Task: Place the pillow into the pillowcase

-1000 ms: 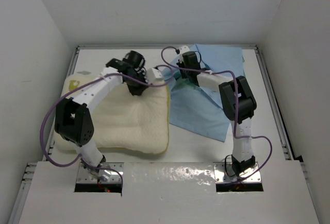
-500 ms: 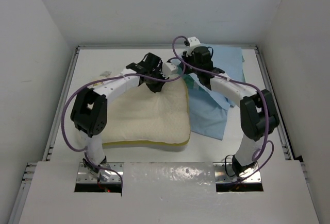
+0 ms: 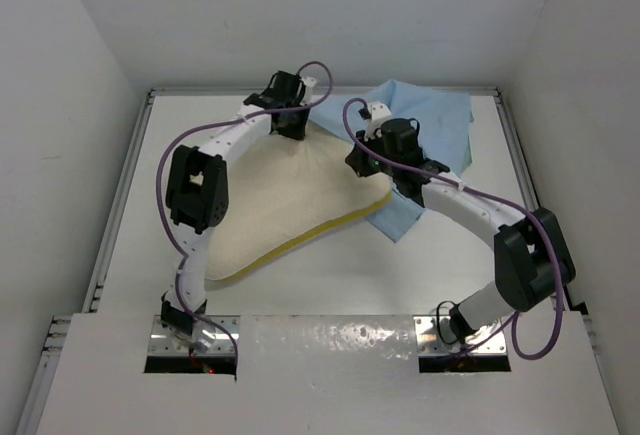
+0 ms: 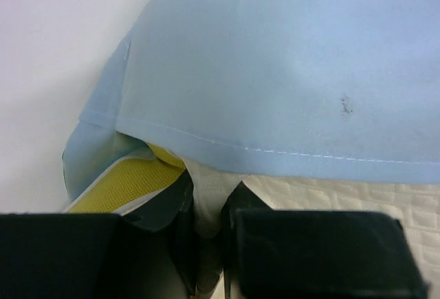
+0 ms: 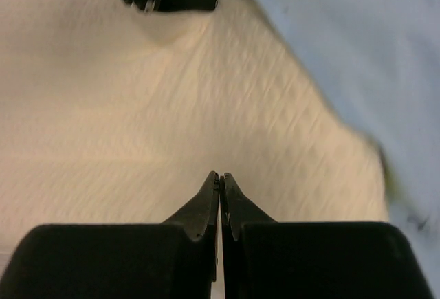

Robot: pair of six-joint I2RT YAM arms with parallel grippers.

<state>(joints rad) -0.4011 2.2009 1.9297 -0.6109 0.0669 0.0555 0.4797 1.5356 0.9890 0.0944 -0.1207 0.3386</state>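
Cream and quilted, the pillow (image 3: 290, 205) no longer lies square at the 9 o'clock side of the table (image 3: 350, 280), where it sat a second ago. It has been dragged and swung toward the middle and now stretches slantwise from about 7 o'clock to 2 o'clock, with its yellow edge band (image 3: 330, 223) turned toward the near right. The left gripper (image 4: 210, 196) has travelled with it to the far edge at about 12 o'clock. Its jaws stand narrow, pinching a fold of the pillow's cream cover at the far corner. In the left wrist view the pale blue hem (image 4: 275, 151) of the pillowcase (image 3: 430, 115) lies across the top of that corner, so the pillow's leading end appears to have slipped just under the mouth. To the right, the right gripper (image 5: 220, 177) has reached in over the pillow's 2 o'clock end, its arm now bowed wide to the right. Its jaws are pressed fully together, and nothing shows between them. The pillowcase sits at 1 o'clock, with a blue flap tucked beneath the pillow's right end. Judged from this, insertion has only begun: most of the pillow is outside the case, and the mouth will need holding open.
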